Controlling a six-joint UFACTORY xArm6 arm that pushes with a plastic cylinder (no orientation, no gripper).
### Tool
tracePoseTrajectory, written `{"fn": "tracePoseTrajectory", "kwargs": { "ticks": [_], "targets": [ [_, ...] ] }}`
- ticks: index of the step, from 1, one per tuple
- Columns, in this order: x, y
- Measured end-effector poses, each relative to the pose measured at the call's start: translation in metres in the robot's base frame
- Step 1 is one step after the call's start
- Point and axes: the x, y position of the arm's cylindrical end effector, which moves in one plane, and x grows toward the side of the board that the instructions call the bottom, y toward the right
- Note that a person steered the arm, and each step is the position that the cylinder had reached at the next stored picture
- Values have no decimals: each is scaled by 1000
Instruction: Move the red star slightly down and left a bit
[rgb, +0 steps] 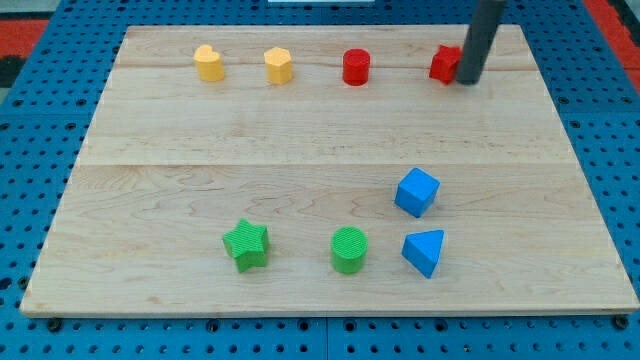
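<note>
We find the red star (445, 63) at the upper right of the wooden board (300, 150) – partly hidden by the rod, so its shape is prob. a star, not certain. Our tip (467, 82) sits against its right side, touching or nearly so. No jaws on this rig; the rod holds nothing.

Top row, left to right: yellow heart (208, 62), yellow hexagon (279, 66), red cylinder (356, 67). Lower area – green star (246, 244), green cylinder (349, 249), blue triangle (424, 251), w/ blue cube (417, 192) above it.

a lab bench: wooden board (330, 150) on blue pegboard (40, 140).
</note>
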Motion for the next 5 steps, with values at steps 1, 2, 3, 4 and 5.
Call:
{"fn": "tracePoseTrajectory", "kwargs": {
  "ticks": [1,2,3,4,5],
  "targets": [
    [-20,-39],
    [-21,4],
    [-75,7],
    [-86,-31],
    [-48,-76]
  ]
}}
